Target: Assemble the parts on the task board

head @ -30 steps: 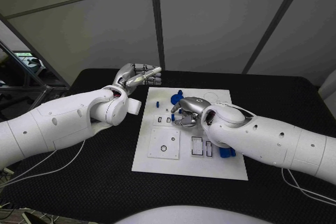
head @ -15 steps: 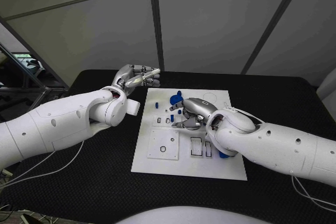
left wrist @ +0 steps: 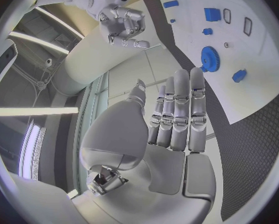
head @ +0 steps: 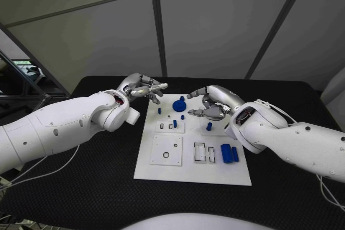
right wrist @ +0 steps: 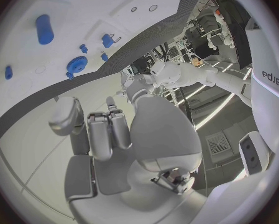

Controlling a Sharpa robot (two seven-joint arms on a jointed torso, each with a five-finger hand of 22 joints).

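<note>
The white task board (head: 154,175) lies mid-table. On its far part stands a blue gear (head: 179,106), also seen as the gear (left wrist: 209,58) and the gear (right wrist: 76,64). Small blue pegs (head: 175,123) stand near it, and one peg (head: 209,125) is under my right hand. Two blue cylinders (head: 230,153) lie side by side at the board's right edge. My right hand (head: 212,103) hovers above the board's far right with loosely bent fingers (right wrist: 108,129) and holds nothing. My left hand (head: 144,86) hangs off the board's far left corner, its fingers (left wrist: 179,109) bent and empty.
A raised white plate (head: 167,142) with a small hole sits on the board's left half, with narrow rectangular slots (head: 200,151) beside it. Black table (head: 79,190) surrounds the board. Grey wall panels stand behind the table's far edge.
My right hand has lifted off the middle of the board and drawn back to the right, uncovering a peg and the blue cylinders. The left hand has barely moved.
</note>
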